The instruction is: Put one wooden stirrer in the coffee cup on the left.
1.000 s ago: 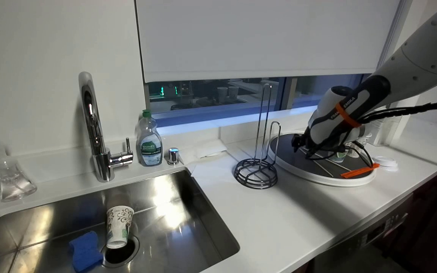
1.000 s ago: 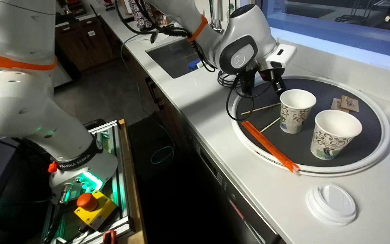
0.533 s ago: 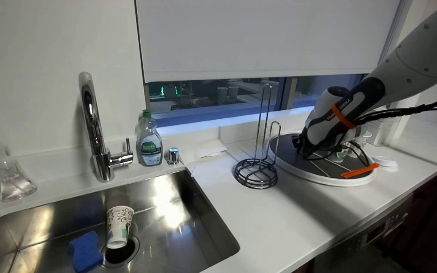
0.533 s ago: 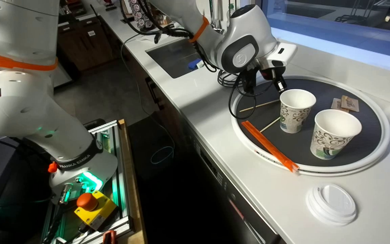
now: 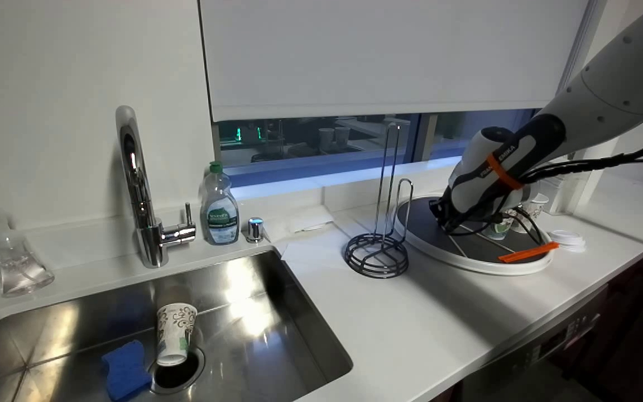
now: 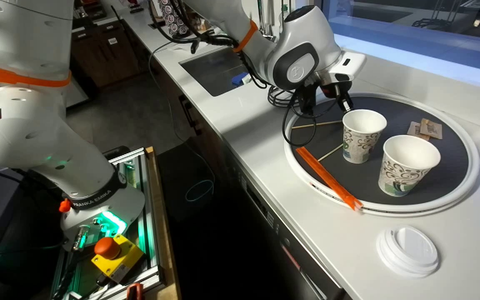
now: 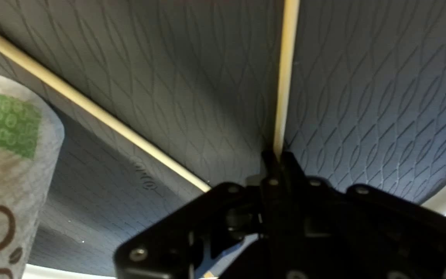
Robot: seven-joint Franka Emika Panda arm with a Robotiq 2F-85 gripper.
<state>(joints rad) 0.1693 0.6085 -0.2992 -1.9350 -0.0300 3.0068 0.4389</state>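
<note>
A thin wooden stirrer point(image 7: 286, 69) lies pinched by one end between the fingertips of my gripper point(image 7: 278, 155), low over the dark round tray point(image 7: 207, 50). Its free part stretches away along the surface; whether it touches the tray I cannot tell. Another wooden stirrer point(image 7: 91, 108) rests on the tray at an angle. Two patterned paper cups stand upright there: the left coffee cup point(image 6: 363, 137), right beside my gripper point(image 6: 347, 109), and a second coffee cup point(image 6: 406, 166). Part of a cup point(image 7: 10, 182) fills the left edge of the wrist view.
An orange strip point(image 6: 327, 177) crosses the tray's white rim. Brown packets point(image 6: 431, 128) sit at its back, and white lids point(image 6: 408, 250) on the counter. A wire holder point(image 5: 377, 254) stands between tray and sink point(image 5: 254, 335); the sink holds another cup and a blue sponge point(image 5: 126, 368).
My gripper has closed on the stirrer, whose free end has swung slightly. The cups and orange strip have shifted a little, as if the tray turned. The arm moved slightly, then stayed nearly still.
</note>
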